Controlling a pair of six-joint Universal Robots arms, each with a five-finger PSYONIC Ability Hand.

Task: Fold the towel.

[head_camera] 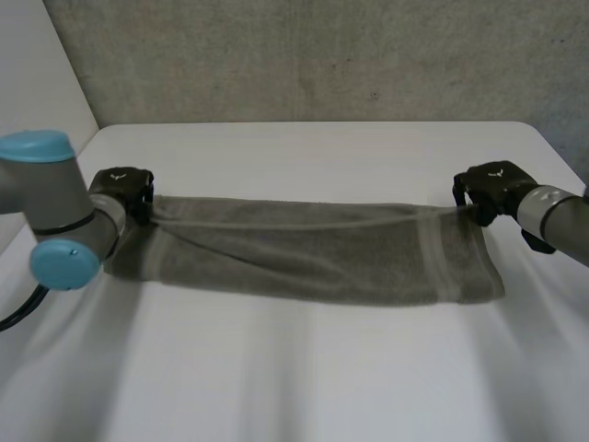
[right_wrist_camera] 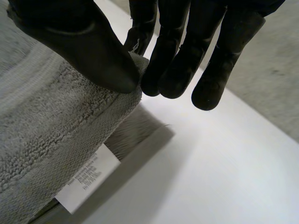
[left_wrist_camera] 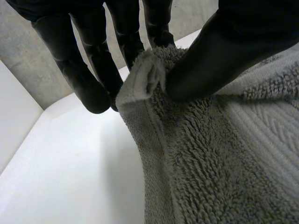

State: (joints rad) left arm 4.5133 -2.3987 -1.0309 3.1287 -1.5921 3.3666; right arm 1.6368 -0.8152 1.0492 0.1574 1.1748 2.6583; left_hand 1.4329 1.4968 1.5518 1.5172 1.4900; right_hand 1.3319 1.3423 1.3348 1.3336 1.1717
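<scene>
Towel (head_camera: 313,258) — a long grey band — stretches across the white counter (head_camera: 304,387) between my two hands. My left hand (head_camera: 124,189) pinches its left end, thumb pressing the terry edge against the fingers (left_wrist_camera: 93,65). My right hand (head_camera: 492,189) pinches the right end likewise — a white care label (right_wrist_camera: 86,177) hangs beneath. Behind the counter stands a rough grey wall (head_camera: 322,55).

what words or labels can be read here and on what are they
The white tag on the grey towel pinched by the right hand: printed lines, too blurred to read.
Backs of the left hand and right hand: a small white emblem each, no letters.
</scene>
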